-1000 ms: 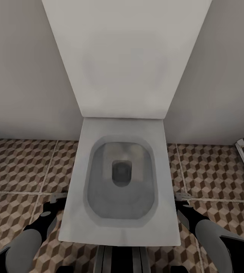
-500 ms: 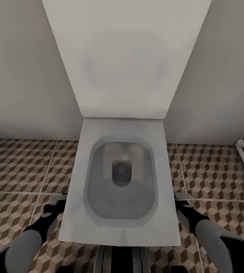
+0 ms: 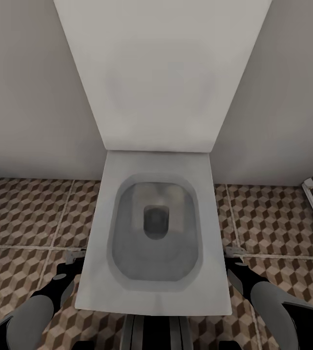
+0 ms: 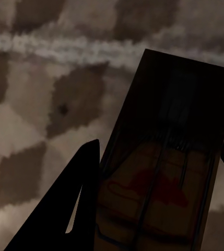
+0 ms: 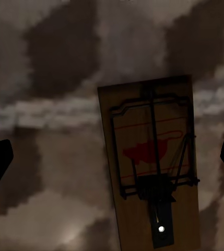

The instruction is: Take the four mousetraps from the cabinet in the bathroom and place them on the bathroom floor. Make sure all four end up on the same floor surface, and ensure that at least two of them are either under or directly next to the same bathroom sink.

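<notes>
Head view looked down on a white rectangular toilet (image 3: 154, 228) against the wall, standing on the brown-and-cream cube-patterned tiled bathroom floor (image 3: 25, 214). Left gripper (image 3: 74, 256) hung low just beside the toilet's left edge; its wrist view showed a flat tan wooden mousetrap with wire spring (image 4: 166, 172) between its dark fingers (image 4: 70, 209), contact unclear, so grip cannot be told. Right gripper (image 3: 234, 253) sat just beside the toilet's right edge, fingers spread wide with nothing held, above a second flat tan mousetrap with red print (image 5: 151, 162) lying on the tiles.
</notes>
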Robot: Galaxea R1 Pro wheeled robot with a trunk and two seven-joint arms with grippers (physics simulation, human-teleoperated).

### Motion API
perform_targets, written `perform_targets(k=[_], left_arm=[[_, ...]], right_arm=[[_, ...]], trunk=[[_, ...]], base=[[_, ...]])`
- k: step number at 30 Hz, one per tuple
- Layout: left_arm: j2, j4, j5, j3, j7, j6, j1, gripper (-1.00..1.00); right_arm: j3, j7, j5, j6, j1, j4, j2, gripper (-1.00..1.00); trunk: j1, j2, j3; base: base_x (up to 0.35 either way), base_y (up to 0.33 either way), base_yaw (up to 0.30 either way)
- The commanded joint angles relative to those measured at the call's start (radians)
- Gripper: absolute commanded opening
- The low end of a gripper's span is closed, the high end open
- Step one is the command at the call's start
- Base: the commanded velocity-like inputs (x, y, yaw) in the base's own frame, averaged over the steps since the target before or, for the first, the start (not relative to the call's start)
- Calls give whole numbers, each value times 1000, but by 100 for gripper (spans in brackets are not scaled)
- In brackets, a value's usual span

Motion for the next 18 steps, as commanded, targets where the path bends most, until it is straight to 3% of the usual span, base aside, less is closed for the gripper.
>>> perform_targets(k=[1, 17, 18], left_arm=[[0, 5, -14, 2, 5, -5, 0, -100], [0, 5, -11, 2, 5, -4, 0, -100], [0, 5, -11, 2, 5, -4, 0, 100]], right_arm=[[-8, -1, 10, 0, 0, 0, 0, 100], [-8, -1, 10, -2, 0, 0, 0, 100], [-8, -1, 10, -2, 0, 0, 0, 100]], trunk=[[0, 0, -1], [0, 0, -1], [0, 0, -1]], base=[[0, 0, 0], [0, 0, 0], [0, 0, 0]])
